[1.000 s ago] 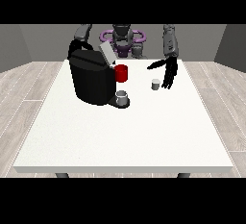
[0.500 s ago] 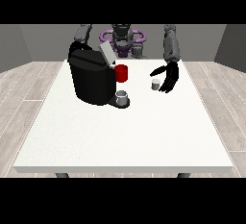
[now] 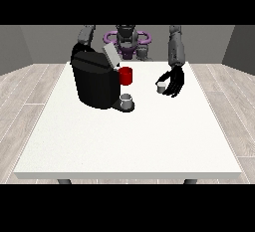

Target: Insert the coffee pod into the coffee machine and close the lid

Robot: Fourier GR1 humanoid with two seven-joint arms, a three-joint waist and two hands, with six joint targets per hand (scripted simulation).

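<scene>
We see a large white counter with the robot standing behind its far edge. On the counter's left part, as the view has it, stands the black coffee machine, a bulky dark body with its grey lid tilted up and open at the top. A red part sits at the machine's front right side, just below the raised lid, and a small grey cup stands on the machine's low base beneath it.

The coffee pod, small and pale, is on the counter well to the right of the machine, apart from it and not inside it. The hand at the view's right hangs down from its grey forearm right beside the pod. Its black fingers curve downward and toward the pod, with the thumb reaching in from the upper side, so the hand half-surrounds the pod. We cannot tell whether the fingers actually pinch the pod or only sit next to it, nor whether the pod is lifted off the counter.

The arm at the view's left goes down behind the coffee machine, and its hand is hidden by the machine's body, so we cannot say anything of its state.
</scene>
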